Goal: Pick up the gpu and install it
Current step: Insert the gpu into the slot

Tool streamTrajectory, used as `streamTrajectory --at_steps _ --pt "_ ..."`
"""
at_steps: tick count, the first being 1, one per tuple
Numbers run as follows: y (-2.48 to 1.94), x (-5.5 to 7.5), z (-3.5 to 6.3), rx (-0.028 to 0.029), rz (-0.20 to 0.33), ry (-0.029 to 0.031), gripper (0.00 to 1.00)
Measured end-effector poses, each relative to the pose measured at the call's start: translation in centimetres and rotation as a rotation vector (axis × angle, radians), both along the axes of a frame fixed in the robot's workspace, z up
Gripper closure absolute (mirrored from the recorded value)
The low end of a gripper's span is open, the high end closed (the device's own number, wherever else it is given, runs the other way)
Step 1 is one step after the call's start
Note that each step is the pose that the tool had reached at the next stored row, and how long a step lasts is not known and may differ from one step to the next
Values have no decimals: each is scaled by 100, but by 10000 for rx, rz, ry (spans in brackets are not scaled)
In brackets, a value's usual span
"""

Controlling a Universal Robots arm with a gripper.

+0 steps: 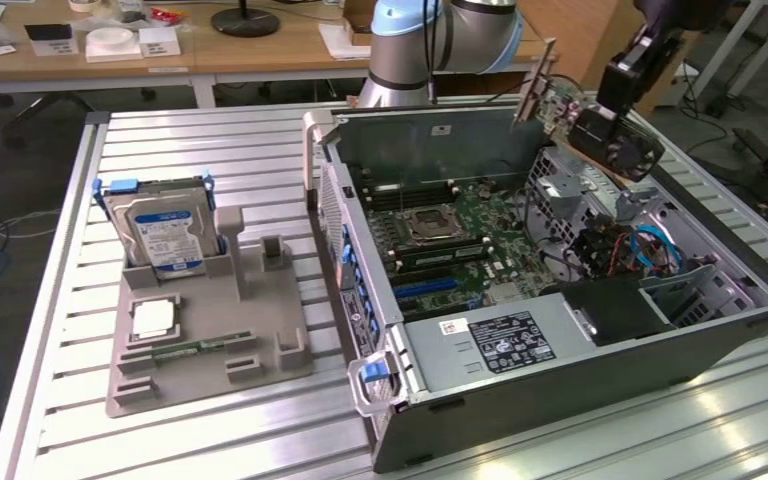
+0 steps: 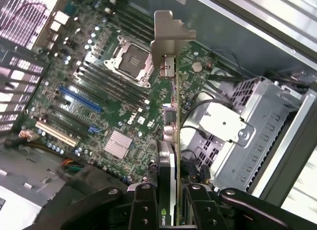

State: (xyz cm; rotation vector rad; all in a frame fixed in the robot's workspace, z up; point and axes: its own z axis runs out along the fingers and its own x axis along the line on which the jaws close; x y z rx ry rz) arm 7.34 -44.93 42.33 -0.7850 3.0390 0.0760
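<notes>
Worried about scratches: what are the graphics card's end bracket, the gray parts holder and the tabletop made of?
End bracket: bare metal, dull silver sheen, thin folded tab.
Parts holder: likely plastic, matte gray, blocky moulded slots.
Tabletop: probably aluminium, pale ribbed slats catching glare.

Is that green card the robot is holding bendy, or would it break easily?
Probably stiff: the gpu sticks straight out from the gripper without drooping. Likely fragile, since its green board carries tiny bare parts. Its thin metal bracket could snag on the case wall.
</notes>
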Motion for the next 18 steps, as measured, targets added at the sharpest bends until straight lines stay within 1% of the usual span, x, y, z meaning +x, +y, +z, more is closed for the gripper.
streamTrajectory --at_steps 13,18 --pt "0 0 -27 -1 2327 0 73" --pt "0 0 -38 0 3122 0 73"
